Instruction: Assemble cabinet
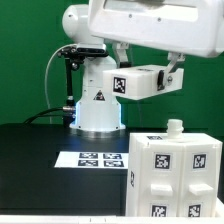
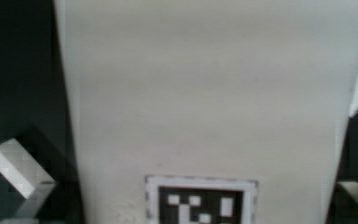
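The cabinet [image 1: 172,178] is standing on the black table [image 1: 30,160] at the exterior view's lower right, its knob [image 1: 175,127] on top. We are holding a white tagged panel [image 1: 138,84] in the air above it, our gripper [image 1: 146,62] fingers [image 2: 19,170] pinching its sides. The marker board [image 1: 90,158] is lying beside the cabinet.
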You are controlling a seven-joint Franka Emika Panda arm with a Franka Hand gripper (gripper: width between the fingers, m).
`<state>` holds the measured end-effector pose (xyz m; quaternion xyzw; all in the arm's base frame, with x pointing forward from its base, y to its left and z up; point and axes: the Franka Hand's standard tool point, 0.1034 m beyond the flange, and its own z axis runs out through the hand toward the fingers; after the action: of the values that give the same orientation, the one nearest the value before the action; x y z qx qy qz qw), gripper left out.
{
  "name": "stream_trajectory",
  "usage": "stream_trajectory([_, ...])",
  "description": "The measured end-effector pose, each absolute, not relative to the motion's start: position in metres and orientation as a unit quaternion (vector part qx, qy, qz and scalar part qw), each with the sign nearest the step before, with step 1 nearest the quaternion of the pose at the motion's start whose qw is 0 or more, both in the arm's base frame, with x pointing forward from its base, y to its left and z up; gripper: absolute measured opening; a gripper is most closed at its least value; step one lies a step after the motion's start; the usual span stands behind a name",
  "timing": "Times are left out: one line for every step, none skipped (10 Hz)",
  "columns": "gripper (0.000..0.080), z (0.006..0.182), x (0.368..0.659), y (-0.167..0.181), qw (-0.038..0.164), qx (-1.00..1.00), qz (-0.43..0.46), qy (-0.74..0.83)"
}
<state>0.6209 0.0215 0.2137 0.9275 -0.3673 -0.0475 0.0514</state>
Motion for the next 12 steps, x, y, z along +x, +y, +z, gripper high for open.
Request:
stream_trajectory([0.0560, 0.213, 0.621, 0.021, 0.052, 0.927, -0.048, -0.367])
stream_trajectory([0.0560, 0.211, 0.623, 0.023, 0.054, 0.926, -0.042, -0.373])
stream_trajectory([0.0560, 0.204, 0.632, 0.039, 0.054, 0.926, -0.013, -0.374])
stream_trajectory([0.0560, 0.200, 0.635, 0.052, 0.053, 0.926, -0.002, -0.375])
stream_trajectory([0.0560, 0.200, 0.636, 0.060, 0.052, 0.926, 0.001, -0.373])
stream_trajectory([0.0560, 0.199, 0.636, 0.061, 0.052, 0.926, 0.002, -0.373])
stream_trajectory([0.0560, 0.196, 0.635, 0.062, 0.051, 0.927, 0.002, -0.373])
stream_trajectory([0.0560, 0.190, 0.633, 0.063, 0.051, 0.927, 0.004, -0.371])
stream_trajectory([0.0560, 0.184, 0.630, 0.063, 0.052, 0.927, 0.002, -0.370])
stream_trajectory([0.0560, 0.181, 0.630, 0.064, 0.053, 0.928, 0.002, -0.370])
stream_trajectory([0.0560, 0.178, 0.630, 0.065, 0.054, 0.928, 0.002, -0.369])
stream_trajectory([0.0560, 0.174, 0.632, 0.067, 0.054, 0.929, 0.005, -0.367])
